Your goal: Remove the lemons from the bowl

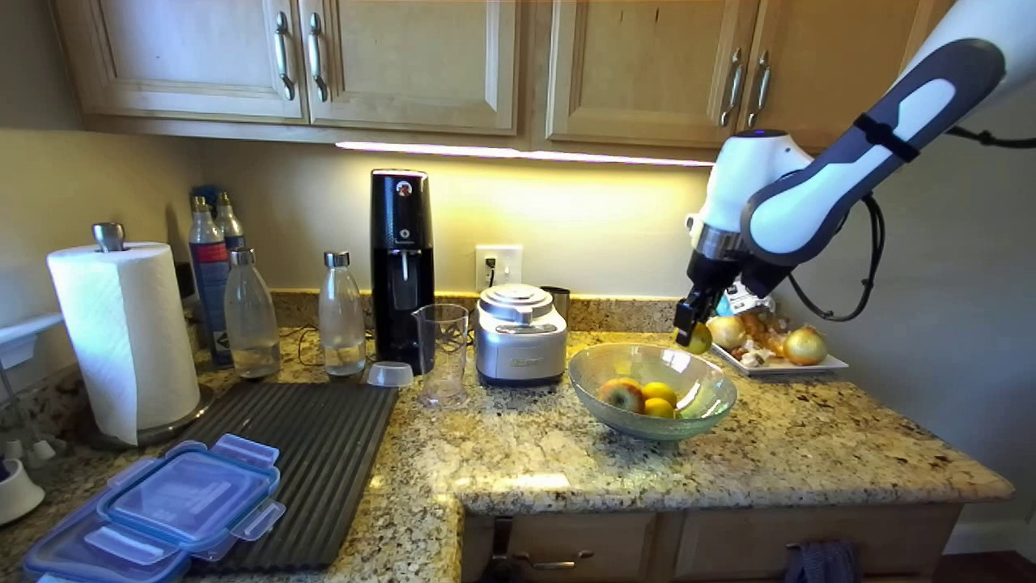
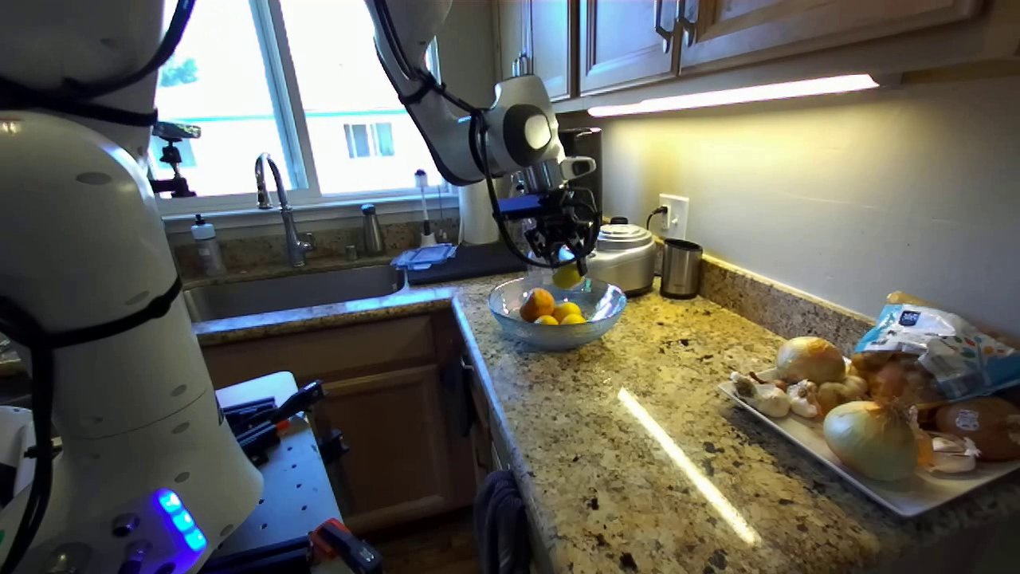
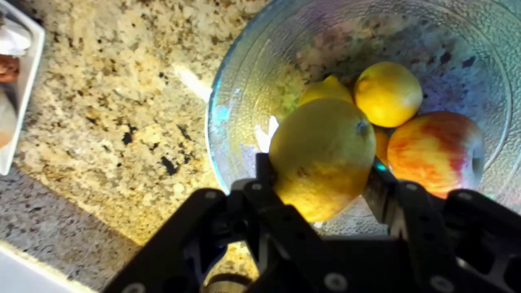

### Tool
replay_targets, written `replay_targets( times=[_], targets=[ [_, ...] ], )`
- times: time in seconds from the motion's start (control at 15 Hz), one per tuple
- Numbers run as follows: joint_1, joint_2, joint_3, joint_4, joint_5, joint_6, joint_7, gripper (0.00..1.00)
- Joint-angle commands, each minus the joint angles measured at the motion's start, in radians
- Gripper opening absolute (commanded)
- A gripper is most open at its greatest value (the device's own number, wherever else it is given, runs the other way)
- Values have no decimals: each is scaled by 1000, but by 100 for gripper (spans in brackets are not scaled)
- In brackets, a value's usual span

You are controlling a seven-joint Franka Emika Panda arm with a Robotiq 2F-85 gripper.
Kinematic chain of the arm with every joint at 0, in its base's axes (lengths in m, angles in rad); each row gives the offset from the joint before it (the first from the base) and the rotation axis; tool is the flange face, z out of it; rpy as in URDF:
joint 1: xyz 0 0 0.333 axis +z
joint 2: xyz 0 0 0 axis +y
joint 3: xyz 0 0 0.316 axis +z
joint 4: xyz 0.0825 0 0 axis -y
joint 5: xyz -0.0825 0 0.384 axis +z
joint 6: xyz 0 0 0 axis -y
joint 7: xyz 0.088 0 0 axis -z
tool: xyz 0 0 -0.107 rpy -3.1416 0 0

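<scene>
One lemon [image 3: 325, 130] is gripped in the hand [image 3: 320, 169], above the bowl [image 3: 248, 87]. Below the hand, in the bowl: more lemons [image 3: 388, 94], an apple [image 3: 433, 150]. Off to the hand's side, the bench [image 2: 578, 434] carries a tray [image 2: 805, 438] of onions [image 2: 870, 442].

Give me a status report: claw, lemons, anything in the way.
Claw shut on a lemon, over the bowl. At least two more lemons inside. Apple beside them could crowd the next grasp.

one lemon [image 3: 325, 89] partly hidden, bowl [image 3: 252, 77] cropped in wrist view
</scene>
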Motion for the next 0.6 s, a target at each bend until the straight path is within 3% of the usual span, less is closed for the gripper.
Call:
replay_targets(
  times=[0.0, 0.33, 0.53],
  targets=[
    [15, -129, -66, -70, -93, -33, 82, 35],
    [-13, -128, -131, -73, -168, -71, 236, 40],
    [-36, -99, -155, -82, -158, -99, 309, 41]
  ],
)
